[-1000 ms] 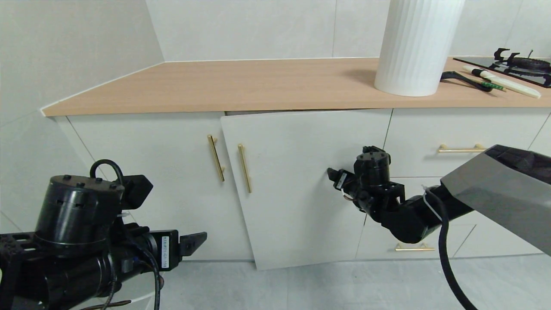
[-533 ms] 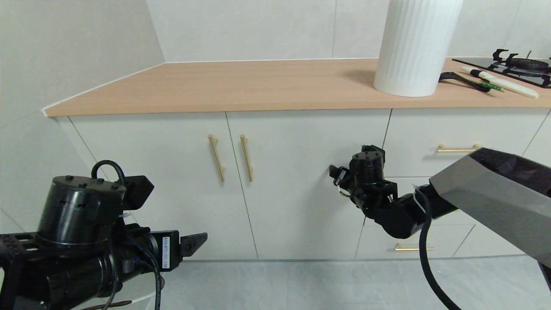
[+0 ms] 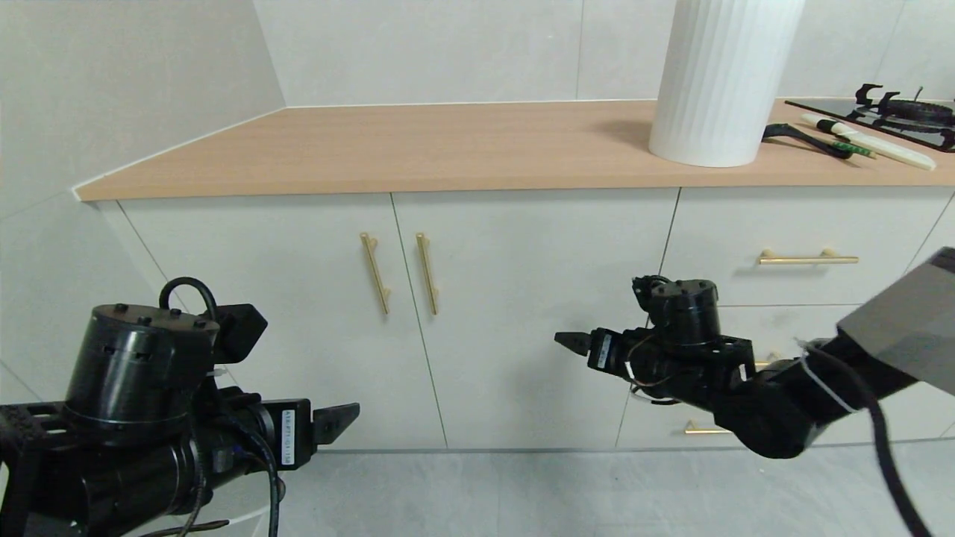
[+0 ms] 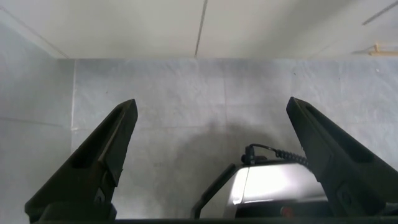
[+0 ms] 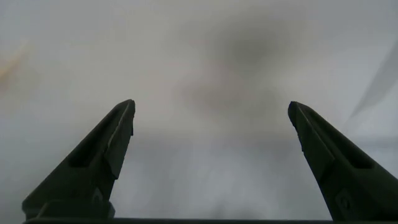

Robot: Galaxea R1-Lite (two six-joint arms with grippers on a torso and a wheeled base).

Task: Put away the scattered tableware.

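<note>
Several utensils lie at the counter's far right: a black-handled one [image 3: 802, 138], a thin green one [image 3: 853, 148] and a long cream one [image 3: 880, 146]. My right gripper [image 3: 573, 342] hovers low in front of the shut right cabinet door [image 3: 522, 298], a short way off it, pointing left. Seen from its wrist, the right gripper [image 5: 211, 149] is open and holds nothing, with the pale door panel ahead. My left gripper [image 3: 337, 419] is held low at the left. In its wrist view the left gripper [image 4: 211, 155] is open and empty above the grey floor.
A tall white ribbed cylinder [image 3: 716, 82] stands on the wooden countertop [image 3: 373, 149], next to the utensils. A black stove burner [image 3: 906, 110] sits at the far right. Two gold vertical handles [image 3: 427, 272] mark the double doors. Drawers with gold bars [image 3: 807, 259] lie to the right.
The right cabinet door, ajar a second ago, is now shut flush. The right gripper, which was up against the door, has drawn back. The left arm is unchanged.
</note>
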